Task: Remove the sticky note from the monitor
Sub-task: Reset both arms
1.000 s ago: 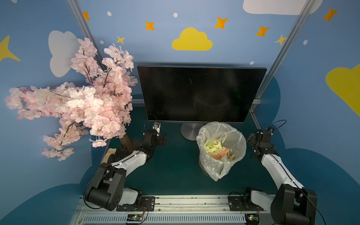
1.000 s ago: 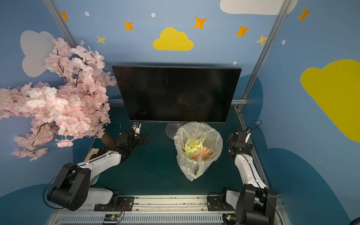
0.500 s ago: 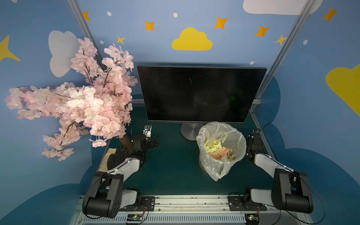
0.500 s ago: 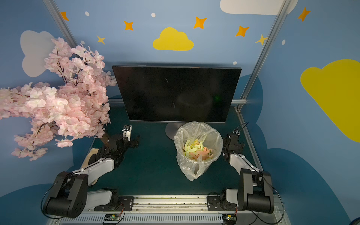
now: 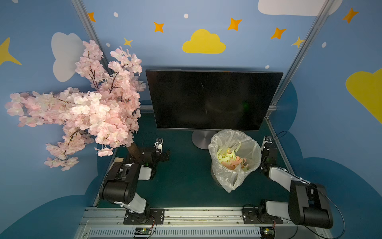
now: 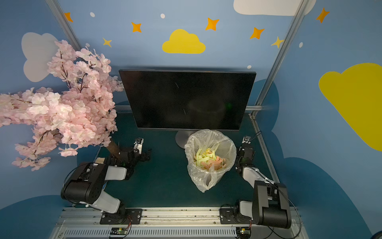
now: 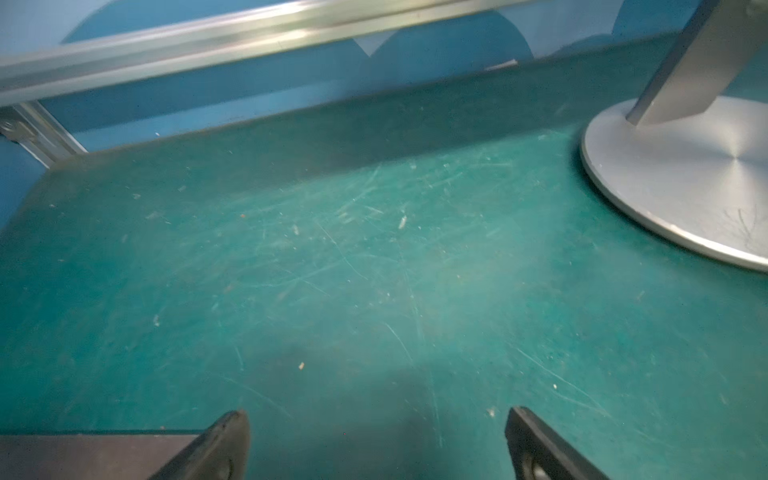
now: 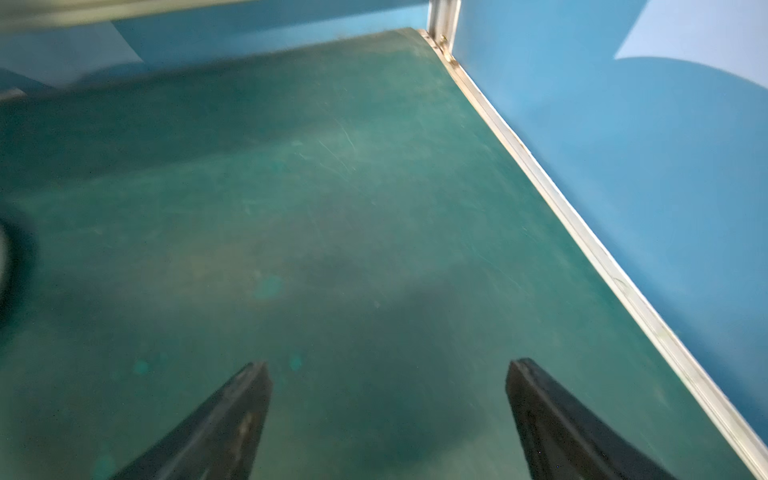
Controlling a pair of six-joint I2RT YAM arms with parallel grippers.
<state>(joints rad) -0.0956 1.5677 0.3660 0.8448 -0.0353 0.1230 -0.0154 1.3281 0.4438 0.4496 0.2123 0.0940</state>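
Observation:
The monitor (image 5: 213, 99) (image 6: 186, 99) stands at the back of the green table on its round silver stand (image 5: 201, 138) (image 7: 685, 174). Its dark screen is bare, and the sticky note is out of view. My left gripper (image 5: 162, 150) (image 7: 376, 415) sits low over the table left of the stand, open, with only mat between its fingers. My right gripper (image 5: 266, 144) (image 8: 386, 365) is low by the table's right edge, beside the bin, open and empty.
A bin lined with a clear bag (image 5: 233, 182) (image 6: 206, 178) holds several yellow and pink paper slips in front of the stand. A pink blossom tree (image 5: 88, 107) overhangs the left side. A metal rail (image 8: 582, 232) borders the table's right edge.
Both arms have shifted a little over the table. The left gripper drew back leftward and the right gripper came in beside the bin.

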